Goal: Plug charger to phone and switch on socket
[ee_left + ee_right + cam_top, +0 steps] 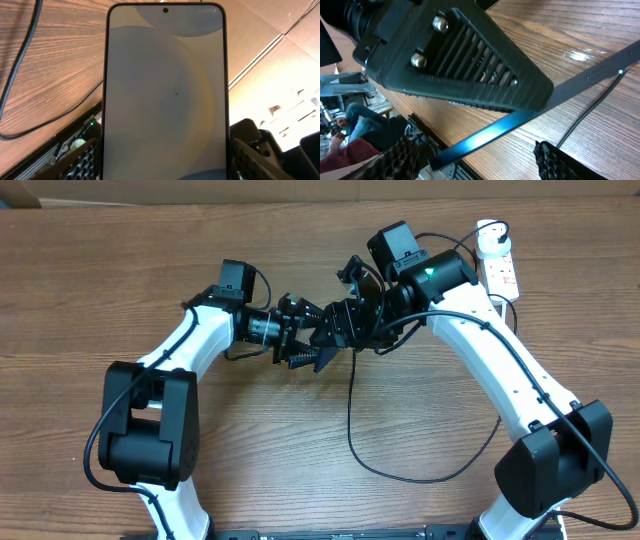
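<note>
The phone (165, 90) is lifted off the tabletop (120, 260). The left fingers (82, 161) are closed on its two long edges, near its lower end. In the left wrist view the screen faces the camera. It is lit in a pale grey-blue, and the small camera hole is at the far end.

The right fingers (402, 157) are very close to the phone, just below its thin edge, which crosses the right wrist view. They stand apart, and I see nothing clamped between them.

The charger (351, 410) is a thin black cable. It lies on the tabletop, passes beneath the phone, makes a wide loop on the near side of the phone, and then goes off under the right arm (505, 370). Its connector tip is out of sight in every view. So I cannot tell where the tip lies.

The power strip (500, 272) lies well apart from the phone, beyond the right arm, and no fingers are near it. Its red switches are too small to read, so their position is not clear.

In my judgement the task is in its first half. The phone is held up and the cable still lies on the table below it, so the plugging step looks to be the one in hand, but the pictures do not show it finished. Switching on the socket is left to do, and for that one arm must go over to the strip.
</note>
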`<action>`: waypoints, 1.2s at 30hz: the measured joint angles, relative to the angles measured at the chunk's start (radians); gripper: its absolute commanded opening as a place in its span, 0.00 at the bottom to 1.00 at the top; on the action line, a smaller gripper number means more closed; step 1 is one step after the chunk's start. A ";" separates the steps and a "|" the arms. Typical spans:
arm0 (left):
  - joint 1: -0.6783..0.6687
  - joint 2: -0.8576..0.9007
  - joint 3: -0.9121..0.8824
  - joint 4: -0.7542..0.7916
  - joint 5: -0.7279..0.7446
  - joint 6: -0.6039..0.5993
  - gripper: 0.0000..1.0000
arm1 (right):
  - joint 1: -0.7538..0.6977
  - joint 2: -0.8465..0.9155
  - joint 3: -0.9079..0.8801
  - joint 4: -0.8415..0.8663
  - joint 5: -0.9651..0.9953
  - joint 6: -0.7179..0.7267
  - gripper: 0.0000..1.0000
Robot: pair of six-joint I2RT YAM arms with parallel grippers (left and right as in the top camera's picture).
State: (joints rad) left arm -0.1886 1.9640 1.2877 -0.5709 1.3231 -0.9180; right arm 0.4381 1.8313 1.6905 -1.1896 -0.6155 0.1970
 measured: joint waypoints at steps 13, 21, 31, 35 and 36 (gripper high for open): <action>-0.002 0.000 0.000 0.000 -0.022 0.000 0.51 | -0.005 0.000 0.022 -0.024 0.051 0.030 0.78; -0.007 0.000 0.000 0.000 -0.045 0.000 0.51 | -0.005 -0.002 0.098 -0.032 0.104 0.126 0.68; -0.041 0.000 0.000 -0.001 -0.068 0.000 0.51 | -0.005 -0.002 0.097 -0.090 0.171 0.201 0.64; -0.041 0.000 0.000 0.000 -0.068 0.000 0.51 | -0.005 -0.002 0.097 -0.108 0.185 0.222 0.63; -0.041 0.000 0.000 0.000 -0.068 0.000 0.51 | -0.005 -0.002 0.097 -0.114 0.187 0.227 0.63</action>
State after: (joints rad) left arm -0.2295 1.9640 1.2877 -0.5713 1.2552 -0.9176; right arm 0.4335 1.8297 1.7878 -1.3041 -0.4286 0.4236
